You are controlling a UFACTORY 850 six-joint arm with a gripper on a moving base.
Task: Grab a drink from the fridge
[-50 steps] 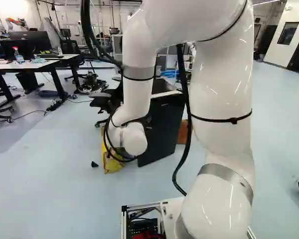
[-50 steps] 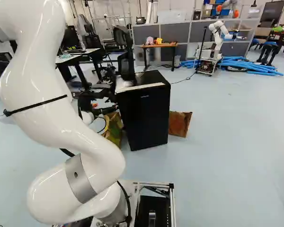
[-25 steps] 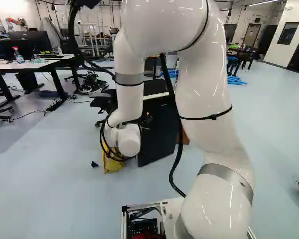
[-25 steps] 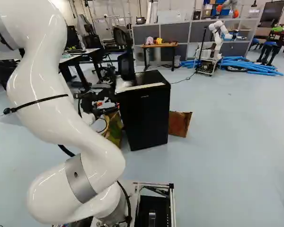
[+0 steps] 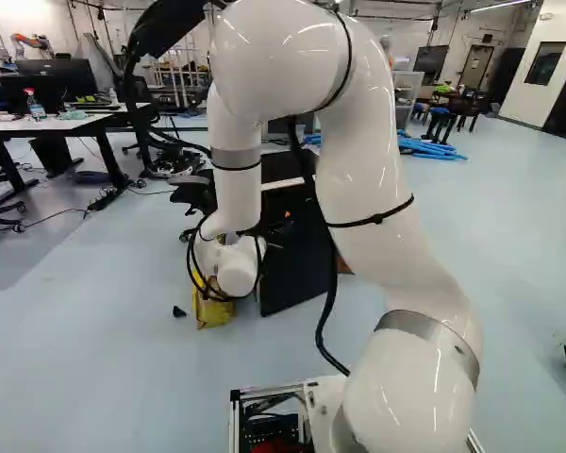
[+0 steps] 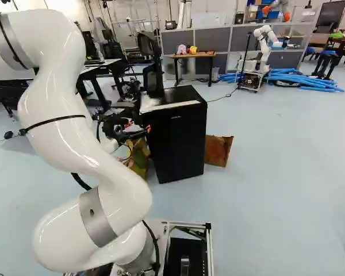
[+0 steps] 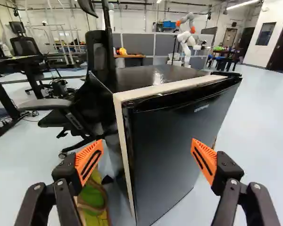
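Black boxy fridge, centre of the right base view: door closed. Your black two-finger end effector, orange pads, is spread wide, empty. Drink's unseen, presumably inside. Approach looks mostly done; you've opening, grabbing, withdrawing left.

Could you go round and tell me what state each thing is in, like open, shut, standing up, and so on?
Gripper: open, nothing between its pads.
Black mini fridge: upright, door shut.
White arm: bent, its far end down near the fridge.
Office chair beside the fridge: upright, nobody in it.
Spray bottle on the desk: standing upright.
Yellow-and-green bag: on the floor; can't tell whether open.
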